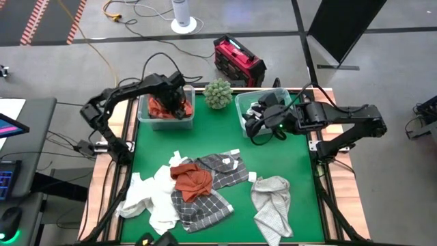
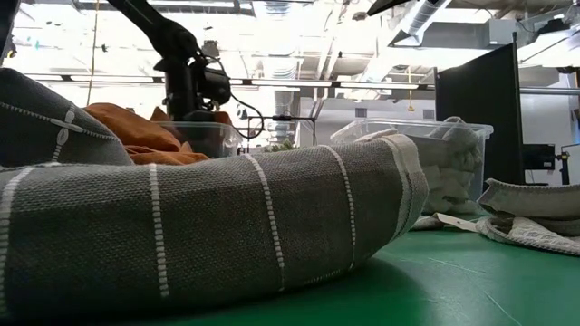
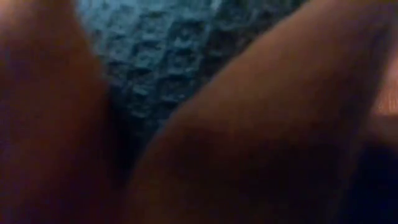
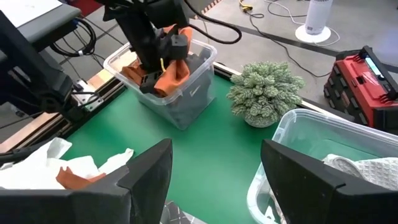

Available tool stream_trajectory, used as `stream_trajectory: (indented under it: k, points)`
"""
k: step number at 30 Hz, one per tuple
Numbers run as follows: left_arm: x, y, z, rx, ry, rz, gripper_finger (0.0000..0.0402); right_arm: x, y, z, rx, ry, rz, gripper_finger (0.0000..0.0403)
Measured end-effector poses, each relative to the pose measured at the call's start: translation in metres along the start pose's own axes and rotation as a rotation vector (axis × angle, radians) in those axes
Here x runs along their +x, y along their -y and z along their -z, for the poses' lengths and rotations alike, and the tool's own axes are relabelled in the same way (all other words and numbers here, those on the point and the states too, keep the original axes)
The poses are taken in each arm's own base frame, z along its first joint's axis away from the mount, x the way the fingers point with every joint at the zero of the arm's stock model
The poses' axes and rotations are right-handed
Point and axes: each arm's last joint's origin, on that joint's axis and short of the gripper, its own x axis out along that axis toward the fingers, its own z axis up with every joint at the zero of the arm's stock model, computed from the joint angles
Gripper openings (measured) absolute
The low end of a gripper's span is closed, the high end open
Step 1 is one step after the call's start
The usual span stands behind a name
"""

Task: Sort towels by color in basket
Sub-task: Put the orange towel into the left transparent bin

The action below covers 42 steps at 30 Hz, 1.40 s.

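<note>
Currently, hazards first. My left tool (image 1: 176, 104) is down in the left bin (image 1: 145, 117) among rust-orange towels (image 1: 158, 106); I cannot tell whether it grips or has let go. Cloth could snag and lift out with it. My right tool (image 1: 254, 123) hangs unclenched and empty by the right bin (image 4: 292, 127) of white towels (image 2: 449, 172).

Surface: green bench (image 1: 212, 133); unsorted towel heap (image 1: 194, 188) at the front, light grey towel (image 1: 272, 205) beside it; potted plant (image 1: 218, 93) between bins.

Room: grey floor, red case (image 1: 237, 60), cables.
</note>
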Motion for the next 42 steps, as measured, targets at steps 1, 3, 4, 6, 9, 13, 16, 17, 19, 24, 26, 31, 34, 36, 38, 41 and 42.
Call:
stream_trajectory:
  k: [1,3,4,6,9,13,16,17,19,24,26,31,34,36,38,41,42]
  points:
    - [-0.004,0.000,0.001,0.008,-0.003,-0.005,0.0171,0.000,0.000,0.000,0.000,0.000,0.000,0.0285]
    - [-0.019,0.001,0.003,0.024,0.023,-0.012,0.0171,0.000,0.000,0.000,0.000,0.000,0.001,0.0285]
    - [-0.032,0.001,0.004,0.031,0.046,-0.012,0.0171,0.000,0.000,0.000,0.000,0.000,0.001,0.0285]
    - [-0.058,0.001,0.009,0.040,0.099,-0.010,0.0171,0.000,0.000,0.000,0.000,0.000,0.001,0.0285]
    - [-0.092,0.002,0.021,0.043,0.161,-0.007,0.0171,0.000,0.001,0.000,0.001,0.000,0.003,0.0285]
    - [-0.131,0.002,0.038,0.053,0.301,-0.013,0.0171,0.000,0.001,-0.001,0.001,0.001,0.004,0.0285]
    - [-0.144,-0.007,0.046,0.022,0.363,-0.142,0.0171,0.001,0.001,0.000,0.001,0.001,0.004,0.0285]
    - [-0.145,-0.012,0.046,-0.003,0.370,-0.195,0.0171,0.001,0.001,0.000,0.001,0.001,0.004,0.0285]
    - [-0.143,-0.026,0.043,-0.047,0.363,-0.255,0.0171,0.000,0.001,-0.001,0.002,0.001,0.003,0.0285]
    - [-0.123,-0.060,0.017,-0.065,0.361,-0.261,0.0171,-0.001,-0.001,0.000,0.002,0.004,-0.007,0.0285]
    - [-0.115,-0.067,0.009,-0.019,0.372,-0.223,0.0171,-0.002,-0.003,0.000,0.007,0.011,-0.022,0.0285]
    - [-0.107,-0.068,0.000,0.235,0.388,-0.101,0.0171,-0.004,-0.007,0.000,0.017,0.023,-0.048,0.0285]
    - [-0.107,-0.067,0.000,0.338,0.406,-0.054,0.0171,-0.004,-0.008,0.000,0.019,0.026,-0.050,0.0285]
    - [-0.107,-0.072,0.000,0.355,0.431,-0.023,0.0171,-0.003,-0.008,0.000,0.019,0.025,-0.049,0.0285]
    - [-0.108,-0.080,-0.001,0.335,0.462,-0.007,0.0171,-0.003,-0.008,0.000,0.018,0.025,-0.049,0.0285]
    - [-0.101,-0.093,-0.004,0.266,0.463,0.040,0.0171,-0.003,-0.008,0.000,0.010,0.025,-0.048,0.0285]
    - [-0.097,-0.096,-0.005,0.243,0.453,0.049,0.0171,-0.003,-0.008,0.000,0.002,0.025,-0.048,0.0285]
